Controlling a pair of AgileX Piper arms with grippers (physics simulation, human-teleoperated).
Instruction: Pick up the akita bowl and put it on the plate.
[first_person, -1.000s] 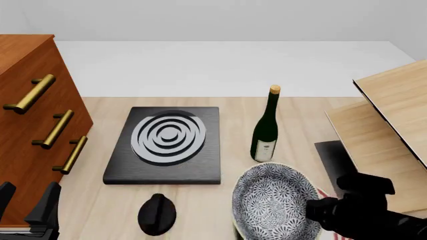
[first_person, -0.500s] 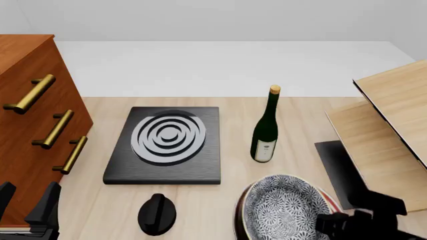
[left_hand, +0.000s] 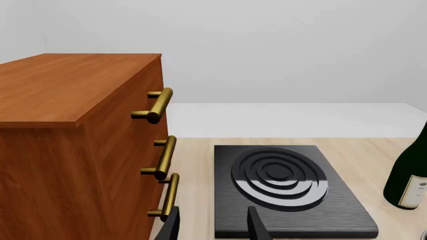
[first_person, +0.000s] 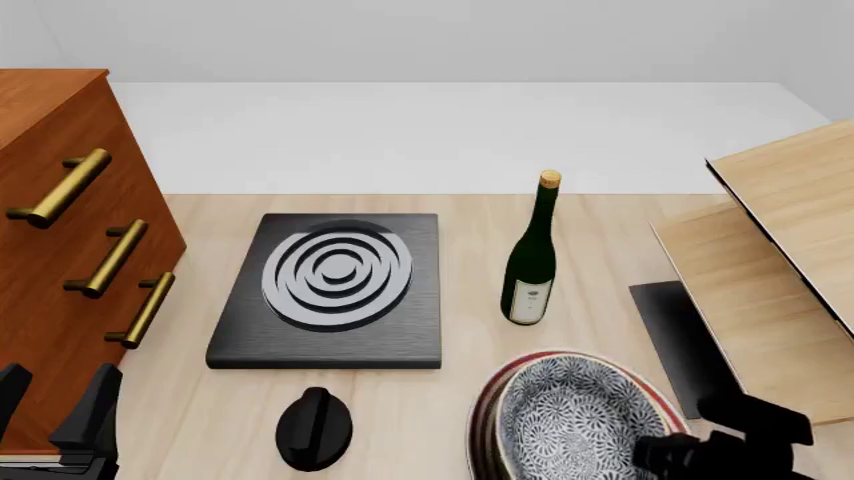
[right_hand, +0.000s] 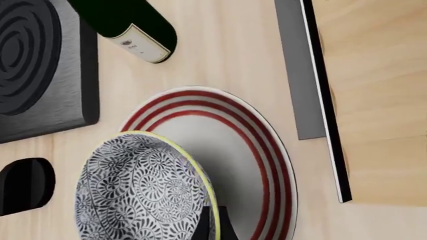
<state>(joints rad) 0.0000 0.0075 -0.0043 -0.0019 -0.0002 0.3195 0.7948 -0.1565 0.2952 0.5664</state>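
- The akita bowl (first_person: 577, 418) sits over the plate (first_person: 491, 405), at the near table edge in the front view; the wrist view shows it tilted, its rim pinched between the right gripper (right_hand: 212, 222) fingers (narrow, clamped on the rim).
- The plate's red rings (right_hand: 263, 150) show bare on the side towards the grey panel (right_hand: 300, 75); a strip of open table lies between them.
- The wine bottle (first_person: 531, 255) stands just beyond the plate, apart from it.
- The black knob (first_person: 314, 428) lies left of the plate, with open wood between.
- The stove (first_person: 334, 290) lies further back.
- The left gripper (left_hand: 212, 225) hangs by the drawer cabinet (first_person: 60, 230), fingers spread, holding nothing.
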